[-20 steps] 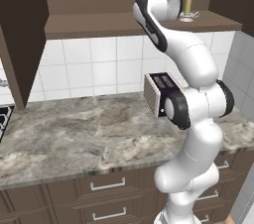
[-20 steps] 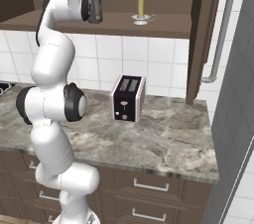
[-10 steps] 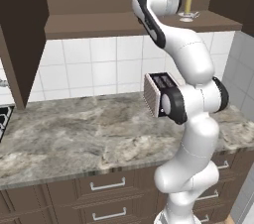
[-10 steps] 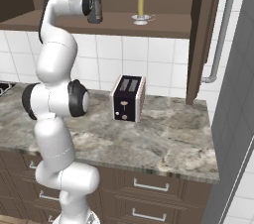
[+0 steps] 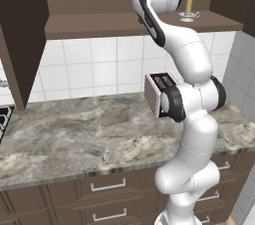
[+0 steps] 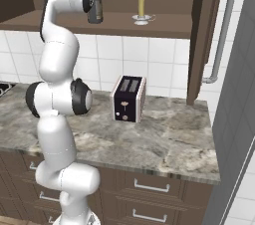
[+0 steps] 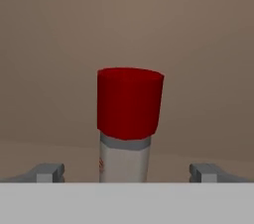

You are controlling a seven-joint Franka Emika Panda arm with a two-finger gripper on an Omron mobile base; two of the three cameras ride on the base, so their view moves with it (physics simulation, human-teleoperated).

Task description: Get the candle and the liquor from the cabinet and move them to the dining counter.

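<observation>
The liquor (image 6: 95,8) stands as a dark bottle on the cabinet (image 6: 164,24) shelf, partly behind my wrist. Seen from the hand, its red cap (image 7: 130,105) and pale neck rise straight ahead. My gripper (image 7: 127,171) is open, one fingertip on each side of the neck and clear of it. The candle (image 6: 142,4), a pale-yellow stick in a white saucer, stands upright on the same shelf to the right of the bottle. In the left base view, the candle (image 5: 189,3) shows just right of my arm, and the arm hides the bottle.
The open cabinet door (image 6: 205,35) with a long silver handle (image 6: 225,25) hangs at the right. A dark toaster (image 6: 128,98) stands on the marble worktop (image 6: 169,139) under the shelf. Drawer fronts (image 5: 107,186) run below, and another open door (image 5: 20,35) hangs at left.
My hand has risen a little at the shelf's front. The bottle and the candle have stayed in place.
</observation>
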